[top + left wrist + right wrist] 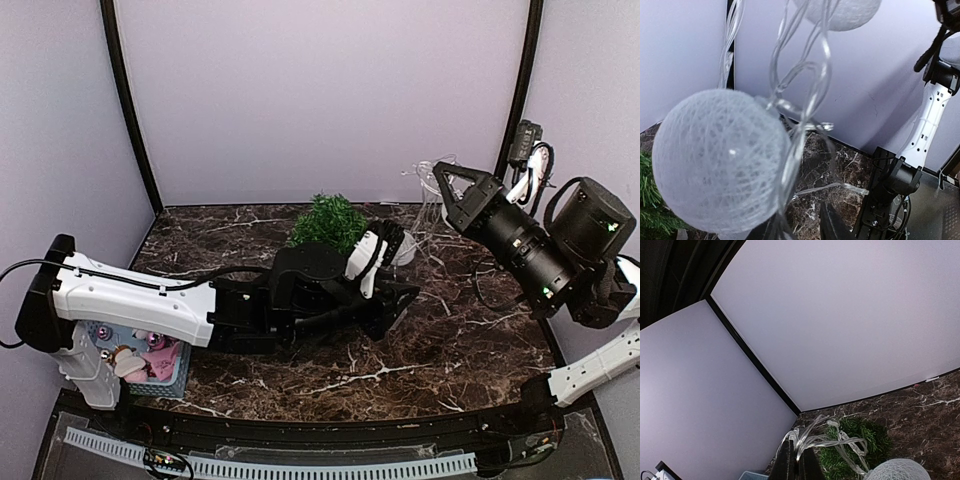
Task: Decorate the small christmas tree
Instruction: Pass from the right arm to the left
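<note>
The small christmas tree [328, 220] stands at the back middle of the marble table; its green needles also show in the left wrist view [647, 200] and the right wrist view [862, 437]. My right gripper [438, 172] [798, 460] is raised to the right of the tree, shut on a clear light string [428, 205] [827, 440] that hangs down over it. A white woven ball [720, 160] on that string fills the left wrist view. My left gripper [385, 245] [792, 220] is at the tree's right side, fingers apart, with the string's wire running between them.
A blue tray [172, 385] with pink and white ornaments lies at the near left, under the left arm. A second white ball [840, 12] hangs higher on the string. The right arm's base [895, 180] stands at the near right corner of the table. Purple walls enclose the table.
</note>
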`<state>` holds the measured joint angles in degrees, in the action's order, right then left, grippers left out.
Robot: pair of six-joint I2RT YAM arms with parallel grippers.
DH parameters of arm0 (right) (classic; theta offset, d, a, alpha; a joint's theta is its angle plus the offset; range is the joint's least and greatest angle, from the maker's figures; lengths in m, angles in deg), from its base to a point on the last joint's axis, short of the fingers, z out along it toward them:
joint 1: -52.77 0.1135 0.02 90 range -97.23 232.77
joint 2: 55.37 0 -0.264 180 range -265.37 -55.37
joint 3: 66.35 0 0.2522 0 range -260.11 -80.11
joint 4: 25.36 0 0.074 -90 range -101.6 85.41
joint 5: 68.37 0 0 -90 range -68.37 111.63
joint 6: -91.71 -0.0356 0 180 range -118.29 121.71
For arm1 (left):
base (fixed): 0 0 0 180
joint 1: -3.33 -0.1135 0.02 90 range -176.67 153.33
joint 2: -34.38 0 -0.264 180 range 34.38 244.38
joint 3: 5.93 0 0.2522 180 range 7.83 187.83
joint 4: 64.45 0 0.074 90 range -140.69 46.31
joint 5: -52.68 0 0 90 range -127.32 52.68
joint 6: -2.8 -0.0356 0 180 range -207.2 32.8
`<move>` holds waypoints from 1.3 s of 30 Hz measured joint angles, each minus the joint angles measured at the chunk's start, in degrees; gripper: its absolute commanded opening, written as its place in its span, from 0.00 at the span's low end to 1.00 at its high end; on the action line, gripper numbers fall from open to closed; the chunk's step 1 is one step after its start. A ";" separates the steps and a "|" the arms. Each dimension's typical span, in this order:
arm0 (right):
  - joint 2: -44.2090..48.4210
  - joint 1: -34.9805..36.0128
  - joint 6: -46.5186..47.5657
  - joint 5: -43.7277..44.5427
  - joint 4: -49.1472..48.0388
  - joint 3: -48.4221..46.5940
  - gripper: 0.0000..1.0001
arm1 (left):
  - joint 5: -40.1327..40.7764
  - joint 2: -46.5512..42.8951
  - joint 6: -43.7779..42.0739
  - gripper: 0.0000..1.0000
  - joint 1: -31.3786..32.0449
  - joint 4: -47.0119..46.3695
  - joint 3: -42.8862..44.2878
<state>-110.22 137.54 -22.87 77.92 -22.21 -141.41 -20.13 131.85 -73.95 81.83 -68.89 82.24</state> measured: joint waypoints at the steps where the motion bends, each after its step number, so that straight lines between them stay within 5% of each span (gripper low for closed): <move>1: -0.02 0.00 -0.04 -0.13 -0.04 0.00 0.00 | 0.20 0.15 0.35 0.23 -0.09 0.31 0.00; 11: -0.22 0.00 -0.22 -0.79 -0.07 0.04 0.00 | -0.55 1.90 1.40 0.14 -0.61 1.01 0.59; 18: -0.20 0.00 -1.03 -0.81 0.15 0.04 0.00 | -1.66 3.39 1.36 0.18 -0.61 1.14 2.40; 23: -0.07 0.00 -1.49 -0.81 0.68 0.07 0.00 | -2.34 4.26 1.46 0.01 -0.61 1.22 3.32; 29: 0.63 0.00 -1.68 -0.37 1.36 0.28 0.00 | -2.58 5.73 1.60 0.00 -0.61 1.77 5.20; 39: 7.41 0.00 0.92 12.63 10.64 0.31 0.00 | -10.84 5.62 -0.74 0.00 -0.61 6.88 7.80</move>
<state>-102.81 137.54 -21.95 90.56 -11.56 -141.10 -30.97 137.47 -74.69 81.21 -62.00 90.05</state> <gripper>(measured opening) 0.012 0.002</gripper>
